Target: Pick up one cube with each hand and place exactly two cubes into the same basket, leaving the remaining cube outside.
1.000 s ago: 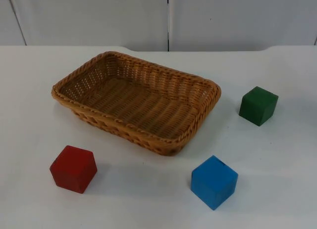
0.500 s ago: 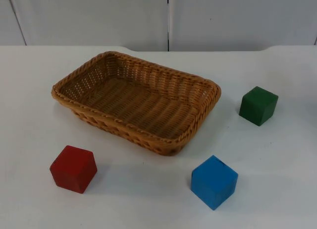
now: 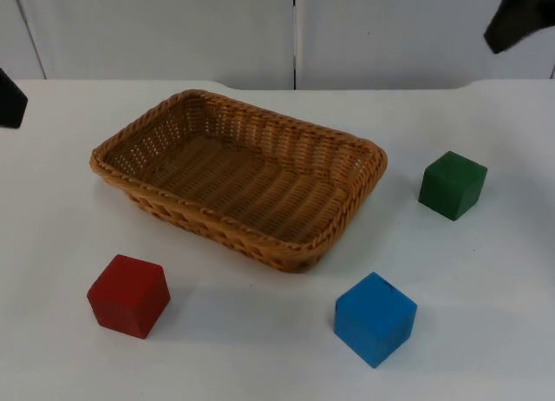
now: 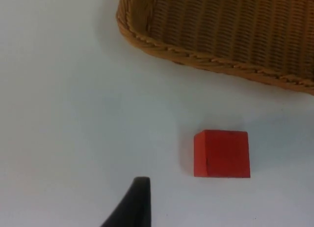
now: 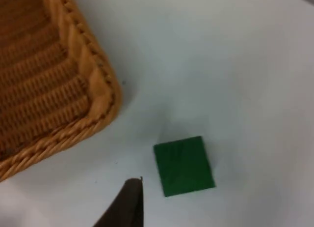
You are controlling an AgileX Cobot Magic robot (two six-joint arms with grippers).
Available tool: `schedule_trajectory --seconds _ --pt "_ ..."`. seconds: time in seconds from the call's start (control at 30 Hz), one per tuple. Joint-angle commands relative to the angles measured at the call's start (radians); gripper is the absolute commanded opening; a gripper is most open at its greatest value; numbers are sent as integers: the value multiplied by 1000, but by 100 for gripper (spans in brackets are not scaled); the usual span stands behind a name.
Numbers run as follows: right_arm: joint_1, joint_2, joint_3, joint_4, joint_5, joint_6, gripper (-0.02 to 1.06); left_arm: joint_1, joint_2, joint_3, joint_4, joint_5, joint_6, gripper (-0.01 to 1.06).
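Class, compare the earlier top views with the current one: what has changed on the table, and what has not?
Both arms have come into the top view: the left gripper at the left edge, the right gripper upper right. The woven wicker basket, red cube, blue cube and green cube stayed put.

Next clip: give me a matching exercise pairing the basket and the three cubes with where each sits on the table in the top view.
Things:
1. basket
2. red cube
3. blue cube
4. green cube

Places:
A. right of the basket, farther back
B. near edge, left of centre
C. middle of the table, nothing in it
D. near edge, right of centre

Pairs: 1-C, 2-B, 3-D, 4-A
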Motion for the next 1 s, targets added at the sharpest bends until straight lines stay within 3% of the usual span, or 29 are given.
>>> schedule_trajectory --seconds 0.0,0.4,0.8,0.97 --pt "23 27 -16 1 8 -36 105 -1 19 -6 -15 -14 13 105" --pt "38 135 -16 10 1 -117 105 -137 109 -6 -6 -52 40 105" --pt "38 200 -16 10 -64 -117 105 -139 269 -6 -21 -89 32 105" --pt "38 241 -16 10 -76 -117 105 -182 340 -6 -15 -121 32 105"
